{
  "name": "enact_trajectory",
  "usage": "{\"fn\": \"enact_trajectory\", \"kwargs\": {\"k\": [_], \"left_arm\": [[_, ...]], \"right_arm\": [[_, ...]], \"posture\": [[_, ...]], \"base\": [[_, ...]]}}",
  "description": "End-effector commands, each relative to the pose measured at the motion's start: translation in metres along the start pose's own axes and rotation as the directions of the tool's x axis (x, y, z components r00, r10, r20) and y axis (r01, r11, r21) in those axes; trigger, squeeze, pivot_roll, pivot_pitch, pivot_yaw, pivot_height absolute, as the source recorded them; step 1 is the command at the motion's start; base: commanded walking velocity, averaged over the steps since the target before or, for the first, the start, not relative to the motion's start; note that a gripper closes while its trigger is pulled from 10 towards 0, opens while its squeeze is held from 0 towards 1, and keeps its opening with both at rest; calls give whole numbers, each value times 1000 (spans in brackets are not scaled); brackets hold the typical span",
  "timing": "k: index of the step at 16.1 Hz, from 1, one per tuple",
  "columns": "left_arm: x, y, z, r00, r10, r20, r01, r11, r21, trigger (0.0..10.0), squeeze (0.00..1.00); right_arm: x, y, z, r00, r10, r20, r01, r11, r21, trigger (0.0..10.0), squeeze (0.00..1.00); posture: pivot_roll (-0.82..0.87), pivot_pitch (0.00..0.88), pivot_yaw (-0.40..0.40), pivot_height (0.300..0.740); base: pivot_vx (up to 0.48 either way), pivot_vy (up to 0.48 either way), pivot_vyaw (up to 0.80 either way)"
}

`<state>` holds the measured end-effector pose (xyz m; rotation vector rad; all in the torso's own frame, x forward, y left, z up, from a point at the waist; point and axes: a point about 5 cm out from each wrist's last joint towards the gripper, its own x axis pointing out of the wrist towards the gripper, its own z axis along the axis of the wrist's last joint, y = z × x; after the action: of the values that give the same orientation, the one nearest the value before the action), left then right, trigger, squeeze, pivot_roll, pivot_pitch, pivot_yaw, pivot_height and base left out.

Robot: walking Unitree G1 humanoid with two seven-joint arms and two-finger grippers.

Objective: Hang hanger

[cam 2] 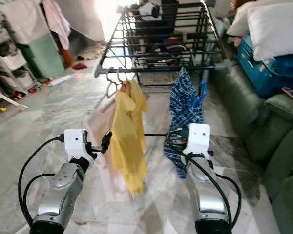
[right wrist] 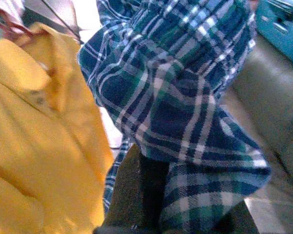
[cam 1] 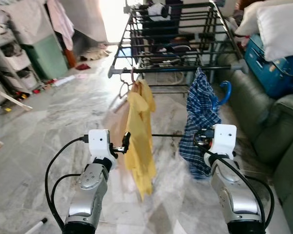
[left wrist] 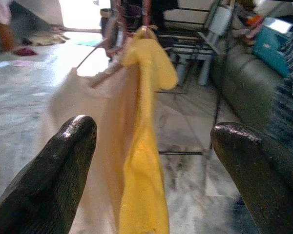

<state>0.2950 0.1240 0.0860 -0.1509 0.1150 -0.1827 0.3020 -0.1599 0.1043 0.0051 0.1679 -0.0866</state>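
A black drying rack stands ahead, and from its front rail (cam 1: pixel 171 69) a yellow shirt (cam 1: pixel 139 131) hangs on a pink hanger (cam 1: pixel 126 87). A blurred beige garment (cam 2: pixel 100 126) hangs just behind it. My left gripper (cam 1: pixel 125 143) is open at mid-height beside the yellow shirt, which lies ahead of its fingers (left wrist: pixel 63 161) without touching them. A blue plaid shirt (cam 1: pixel 200 112) on a blue hanger (cam 1: pixel 226 92) reaches up to the rail, with the hook lower and off to the right. My right gripper (cam 1: pixel 199 139) is buried in the plaid cloth (right wrist: pixel 185 97) and shut on it.
A green sofa (cam 1: pixel 263 112) runs along the right, with a blue suitcase (cam 1: pixel 278 73) and a white pillow (cam 1: pixel 283 24) on it. Shelves with bins (cam 1: pixel 10 63) and floor clutter line the left. Marble floor (cam 1: pixel 49 122) lies open on the left.
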Motion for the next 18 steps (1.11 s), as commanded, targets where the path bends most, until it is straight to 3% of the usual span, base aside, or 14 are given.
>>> {"fn": "enact_trajectory", "kwargs": {"k": [1, 7, 18], "left_arm": [[-1, 0, 4, 1000, -14, 11, 15, 1000, -2, 10000, 0], [-2, -4, 3, 999, -51, 6, 51, 999, -13, 10000, 0], [-3, -9, 2, 996, -92, -3, 92, 995, -31, 10000, 0]], "right_arm": [[0, -2, 4, 1000, -29, -2, 29, 1000, -8, 10000, 0], [-2, -10, -2, 997, -60, -39, 60, 998, -8, 10000, 0], [-1, -5, -3, 998, -36, -54, 35, 999, -9, 10000, 0]], "posture": [[-142, 44, 74, 740], [-146, 53, 75, 740], [-145, 52, 75, 740]], "base": [[0, 0, 0], [0, 0, -466], [328, 0, 0]]}}
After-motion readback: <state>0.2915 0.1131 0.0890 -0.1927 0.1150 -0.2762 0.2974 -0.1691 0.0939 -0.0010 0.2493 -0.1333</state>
